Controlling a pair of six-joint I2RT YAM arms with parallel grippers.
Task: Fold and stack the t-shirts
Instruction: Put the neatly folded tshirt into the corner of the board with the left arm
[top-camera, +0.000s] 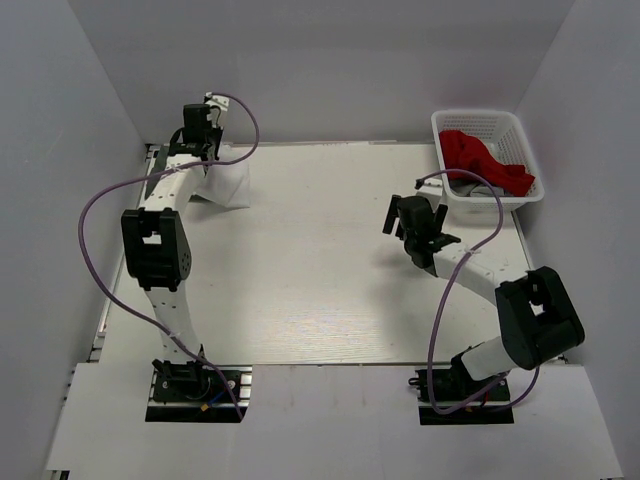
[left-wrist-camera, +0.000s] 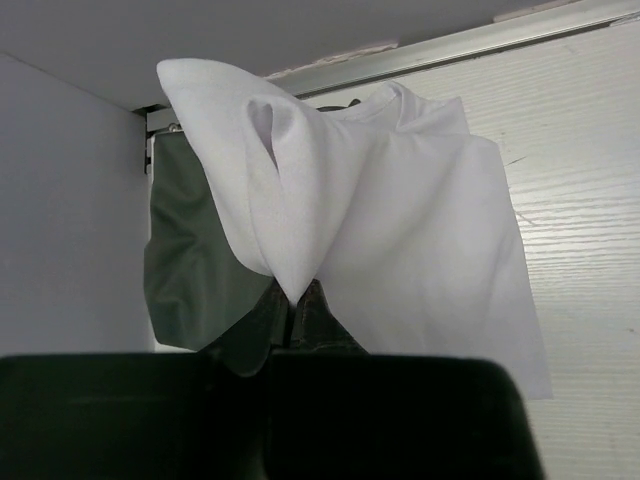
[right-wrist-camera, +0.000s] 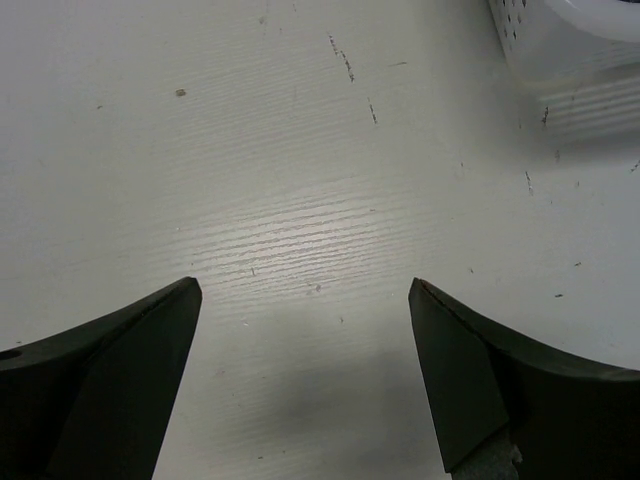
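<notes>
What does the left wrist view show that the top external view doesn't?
Left wrist only: the left jaws shut on a fold of the white t-shirt, and the dark grey-green t-shirt behind it in the corner. Top external only: the white basket holding a red cloth at far right, and the right jaws open above the table. Both: the white t-shirt at the far left corner, and the table.

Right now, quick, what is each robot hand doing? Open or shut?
Left gripper: shut, pinching the white t-shirt.
Right gripper: open, holding nothing.
</notes>
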